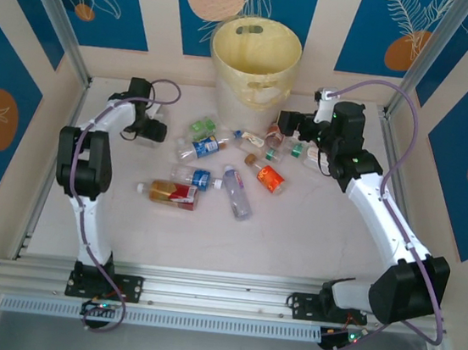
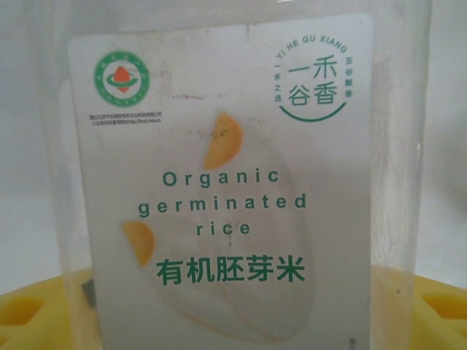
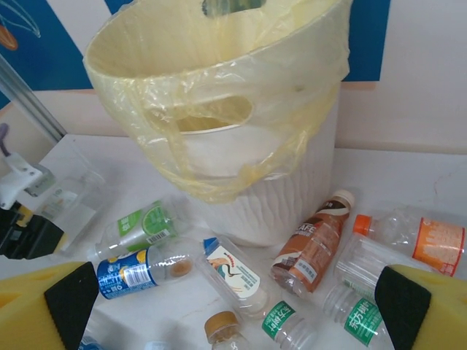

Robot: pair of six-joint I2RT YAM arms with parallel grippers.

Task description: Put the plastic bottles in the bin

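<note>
Close before my left pincer (image 1: 156,130) sits a clear rice-label bottle (image 2: 233,182); gripped or not, I cannot tell. Right pincer (image 3: 233,310) gapes empty. Bottles (image 1: 174,192) litter the counter (image 1: 295,234); far bin (image 1: 255,58) looks unfilled.

I read even, diffuse overhead light in the top view. The counter (image 1: 296,225) is bright and shadows under the arms are soft. In the left wrist view, the clear plastic container (image 2: 219,182) sits very close, with a legible label and a washed-out pale background. In the right wrist view, the bin (image 3: 219,73) liner shows mild glare. The yellow pads (image 3: 18,306) of the right end effector (image 3: 237,305) are blurred.
</note>
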